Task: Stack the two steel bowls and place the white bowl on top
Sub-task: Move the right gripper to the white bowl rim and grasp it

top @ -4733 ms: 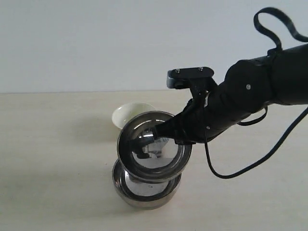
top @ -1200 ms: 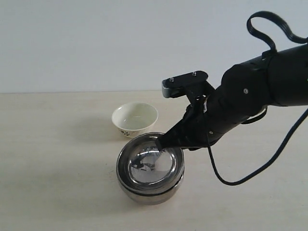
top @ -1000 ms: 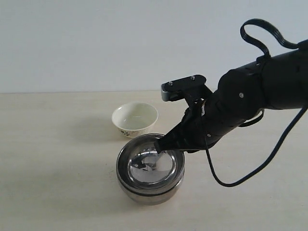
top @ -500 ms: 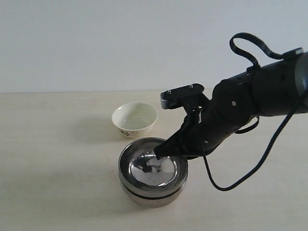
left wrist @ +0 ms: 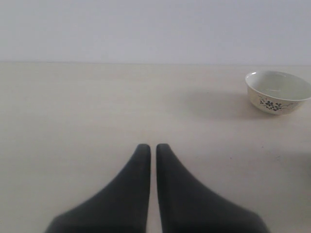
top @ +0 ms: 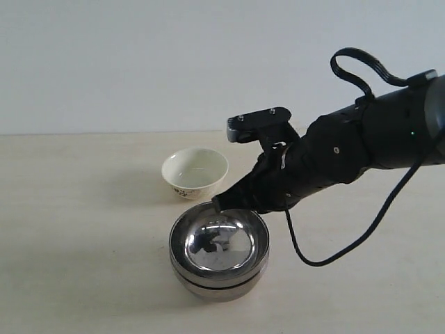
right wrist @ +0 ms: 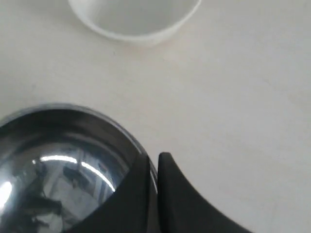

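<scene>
The two steel bowls (top: 219,254) sit nested on the table, the upper steel bowl (right wrist: 58,160) resting level inside the lower one. My right gripper (top: 217,204) is at the far rim of the upper bowl. Its fingers (right wrist: 167,167) stand almost together, just above the bowl's edge, with the thin rim showing in the slit at their tips. The white bowl (top: 195,172) stands upright just behind the stack, untouched, its dark floral mark showing in the left wrist view (left wrist: 278,91). My left gripper (left wrist: 153,146) is shut and empty, raised over bare table well left of the white bowl.
The pale tabletop (top: 83,229) stretches out on all sides of the bowls. The right arm and its black cable (top: 327,257) hang over the table to the right of the stack. A plain wall rises behind the table's far edge.
The upper steel bowl came down from its tilted, lifted pose and now sits level in the lower one. My right gripper shifted left, from inside the bowl to its far rim.
</scene>
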